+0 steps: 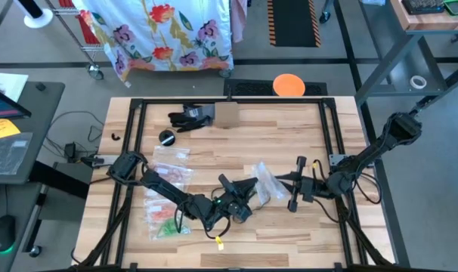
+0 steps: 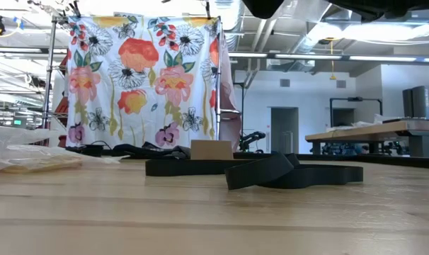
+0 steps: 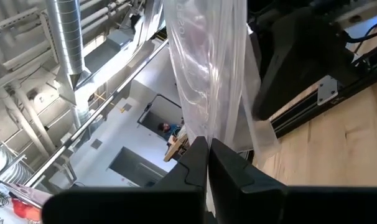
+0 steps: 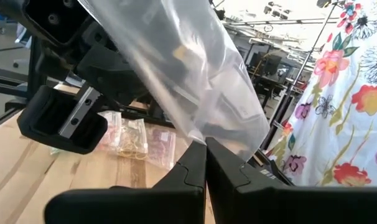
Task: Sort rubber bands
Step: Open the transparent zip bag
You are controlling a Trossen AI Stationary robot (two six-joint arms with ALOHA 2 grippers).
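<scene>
Floral cloth (image 1: pixel 159 34); perhaps green bands (image 1: pixel 167 226).

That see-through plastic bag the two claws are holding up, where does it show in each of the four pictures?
High view: the clear bag sits mid-table between the left claw and right claw.
Low view: not in it.
Left wrist view: the bag rises from that claw's shut fingertips.
Right wrist view: the bag rises from that claw's shut fingertips.
Shared landmark: the flowered cloth, also in the right wrist view.
</scene>
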